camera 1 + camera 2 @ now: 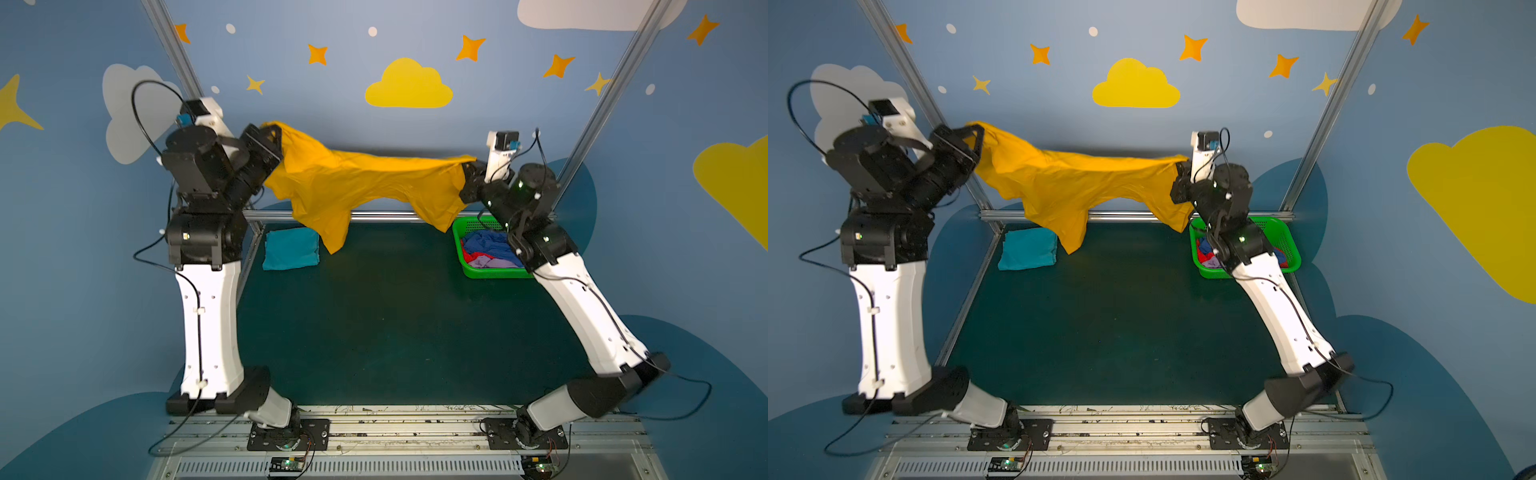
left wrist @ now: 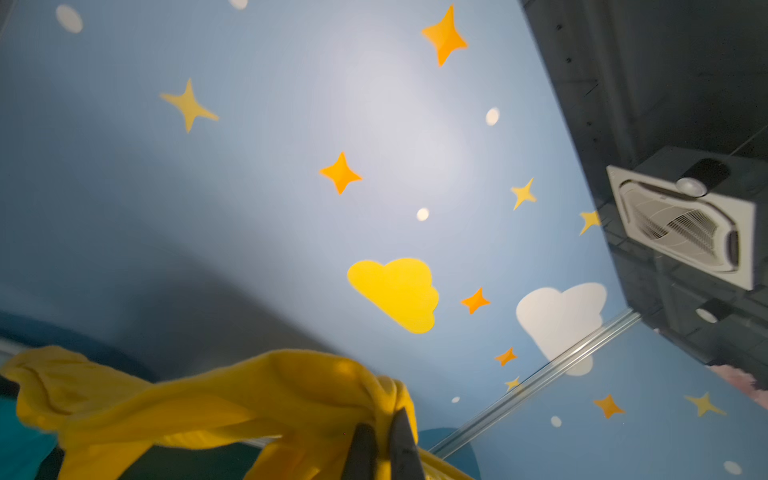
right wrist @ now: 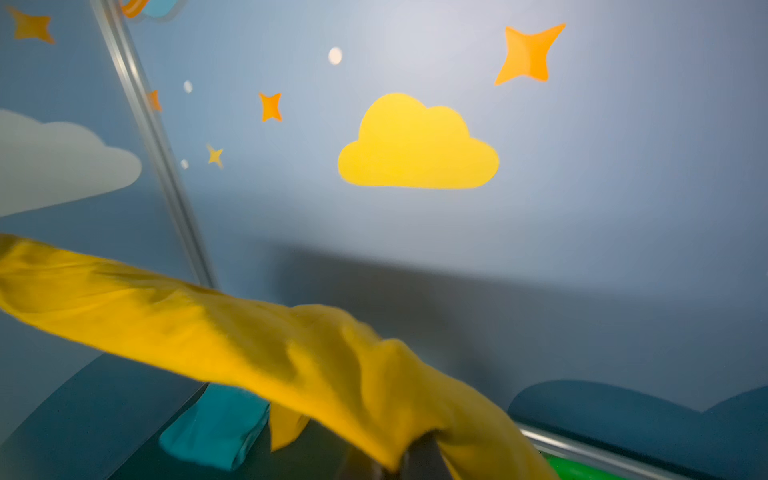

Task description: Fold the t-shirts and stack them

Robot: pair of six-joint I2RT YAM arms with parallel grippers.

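Yellow t-shirt (image 1: 357, 183) over dark tabletop (image 1: 395, 324), starry walls (image 1: 291, 108)

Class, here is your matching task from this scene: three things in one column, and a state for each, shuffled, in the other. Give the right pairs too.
Things:
1. yellow t-shirt
2. teal t-shirt
3. green basket

States:
a. folded, lying on the table
b. holds crumpled shirts
c. hangs in the air, stretched wide

Pairs: 1-c, 2-a, 3-b
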